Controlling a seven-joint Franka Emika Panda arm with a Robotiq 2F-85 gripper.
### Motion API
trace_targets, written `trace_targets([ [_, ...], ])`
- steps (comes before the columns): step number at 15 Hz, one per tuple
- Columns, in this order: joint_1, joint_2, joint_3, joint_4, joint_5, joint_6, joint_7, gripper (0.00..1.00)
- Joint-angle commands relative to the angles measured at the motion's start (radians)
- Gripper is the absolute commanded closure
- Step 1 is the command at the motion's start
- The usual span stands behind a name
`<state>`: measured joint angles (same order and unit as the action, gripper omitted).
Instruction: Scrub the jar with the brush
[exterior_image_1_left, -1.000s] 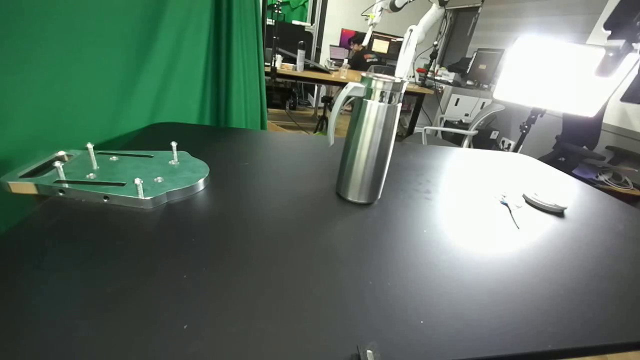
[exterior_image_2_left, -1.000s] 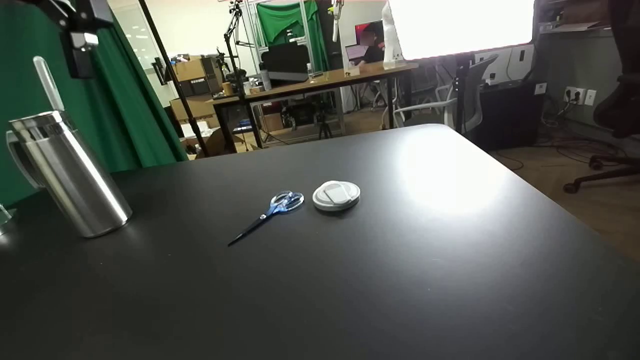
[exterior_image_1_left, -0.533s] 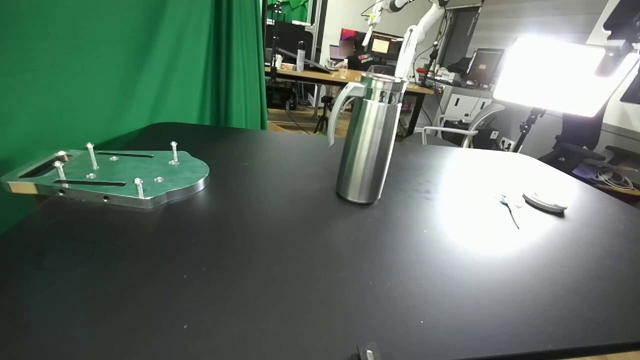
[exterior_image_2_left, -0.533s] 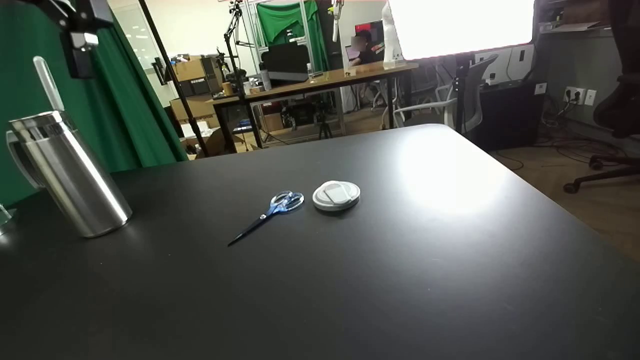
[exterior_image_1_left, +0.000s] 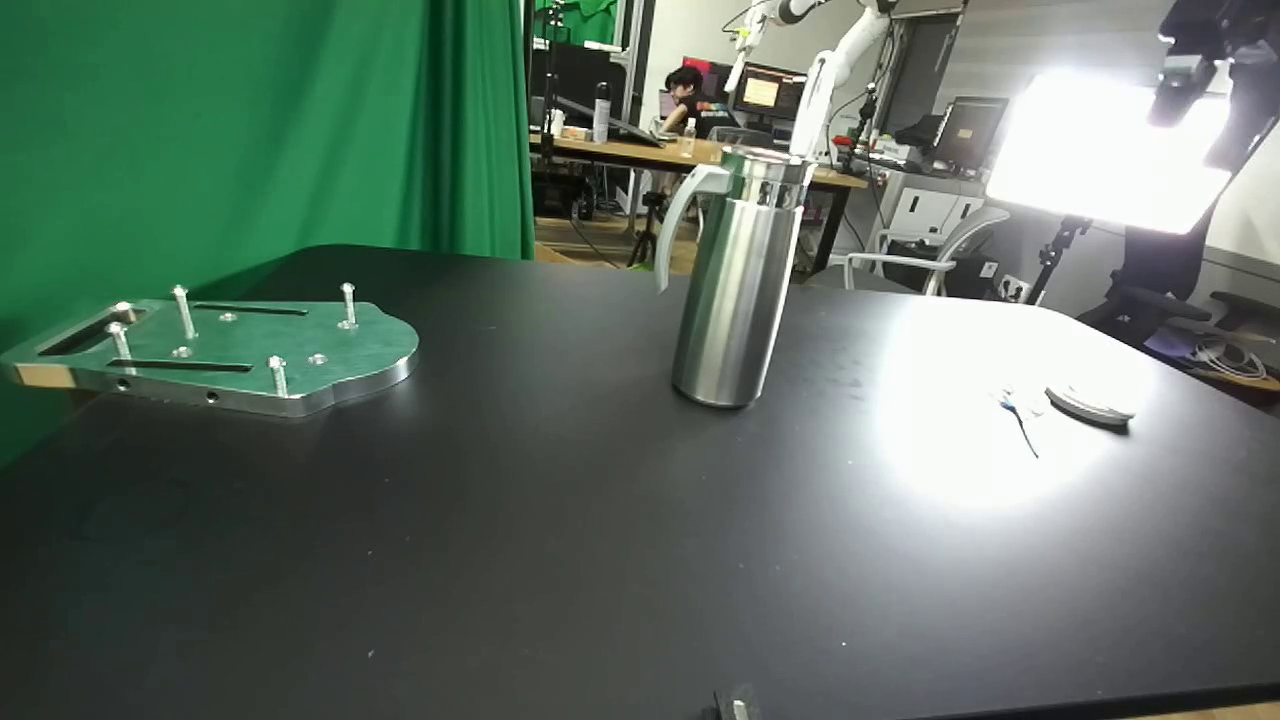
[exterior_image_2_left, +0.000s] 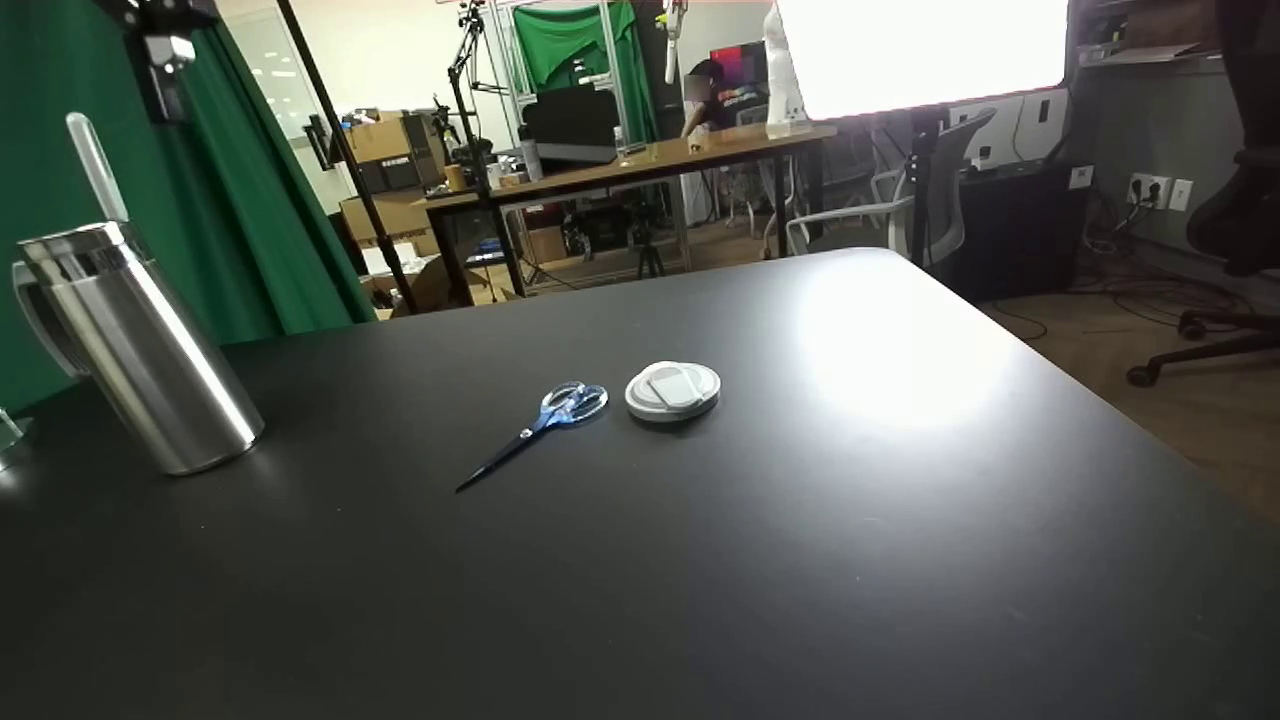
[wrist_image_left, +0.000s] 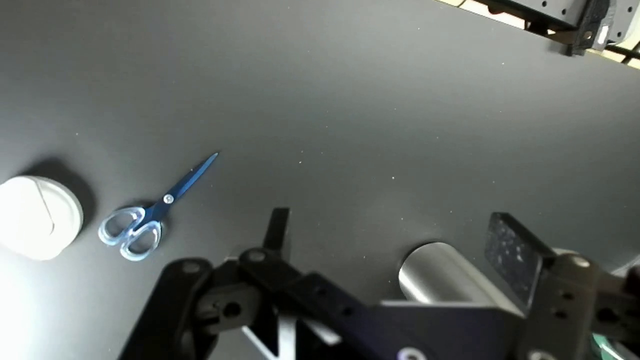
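Note:
The jar (exterior_image_1_left: 738, 290), a tall shiny steel vessel with a grey side handle, stands upright on the black table; it also shows at the left in an exterior view (exterior_image_2_left: 150, 350). A pale rod-like handle, apparently the brush (exterior_image_2_left: 97, 165), sticks up out of its mouth; its lower end is hidden inside. It also shows in an exterior view (exterior_image_1_left: 815, 105). My gripper (wrist_image_left: 392, 220) is open and empty. It hangs above the table, with the jar's lower body visible beyond its jaws in the wrist view. One dark finger (exterior_image_2_left: 165, 90) shows above the jar, apart from the handle.
Scissors (exterior_image_2_left: 540, 425) with clear blue handles and a round white lid (exterior_image_2_left: 672, 391) lie on the table (exterior_image_2_left: 700, 600). A flat green-looking metal plate (exterior_image_1_left: 240, 350) with upright bolts lies beside the green curtain (exterior_image_1_left: 270, 120). A bright lamp (exterior_image_1_left: 1100, 150) stands behind the table.
My gripper has risen slightly in an exterior view, and more of its dark parts have come into view at an exterior view's upper right. The jar and handle have not moved.

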<state>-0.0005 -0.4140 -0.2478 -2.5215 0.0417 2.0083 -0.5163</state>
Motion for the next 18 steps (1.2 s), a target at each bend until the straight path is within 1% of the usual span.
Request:
trace_targets([
  [1,0.027,0.084,0.072,0.122,0.008,-0.026,0.031,0.0],
  [4,0.058,0.153,0.131,0.215,0.003,-0.061,0.017,0.0],
  [7,0.1,0.24,0.179,0.322,0.0,-0.132,-0.069,0.0],
  [9,0.114,0.296,0.215,0.383,-0.025,-0.141,-0.111,0.0],
  [15,0.117,0.468,0.296,0.57,-0.102,-0.15,-0.274,0.0],
  [18,0.116,0.527,0.325,0.629,-0.102,-0.158,-0.329,0.0],
])
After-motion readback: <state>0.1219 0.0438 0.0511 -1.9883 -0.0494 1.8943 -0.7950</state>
